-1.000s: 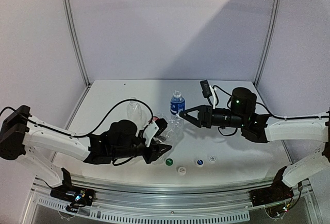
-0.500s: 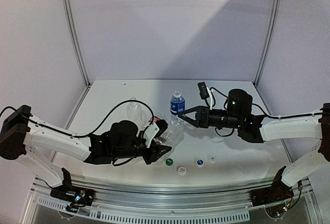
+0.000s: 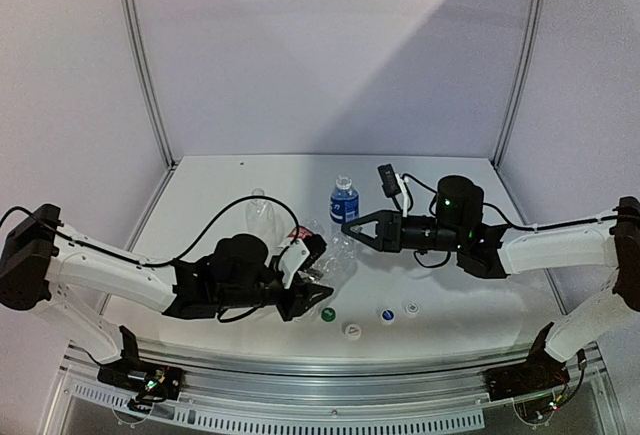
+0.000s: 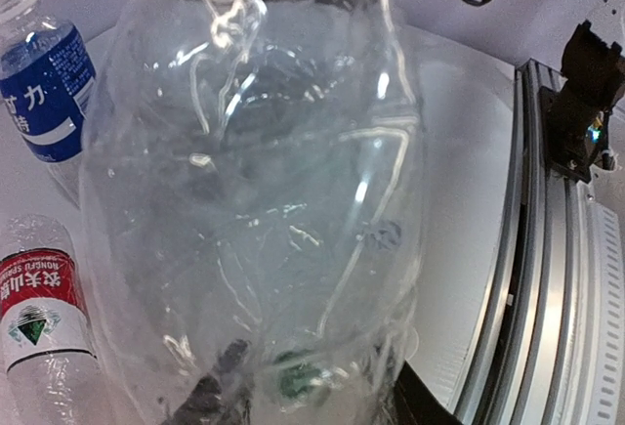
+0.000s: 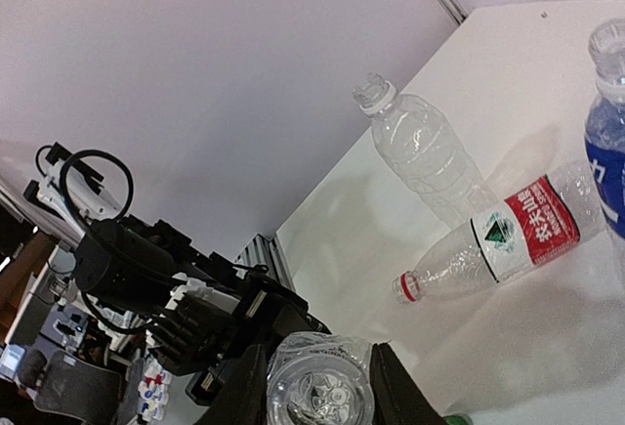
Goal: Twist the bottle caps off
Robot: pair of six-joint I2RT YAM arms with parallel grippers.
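Four tiny round plastic screw caps lie loose on the white table [image 3: 220, 185] near its front edge, none on a bottle: the green cap [image 3: 327, 315], the white cap [image 3: 352, 330], the blue cap [image 3: 386, 314] and the pale cap [image 3: 411, 307]; just behind the green cap is the crumpled unlabelled clear plastic bottle [image 4: 264, 200], tipped roughly onto its side with its bare mouth turned toward the right arm (the right wrist view looks straight into it); the left tool [image 3: 317, 273] is pinching this bottle by its body, while the right tool [image 3: 348, 227] is spread, one finger either side of the mouth, though I cannot tell whether they touch it; behind these, the red-labelled clear plastic bottle [image 5: 508, 230] lies on its side, uncapped, a red ring at its neck; the second unlabelled clear bottle [image 5: 425, 147] stands upright beyond it, and the blue-labelled clear bottle [image 3: 344, 200] stands upright near the right tool, both with open mouths.
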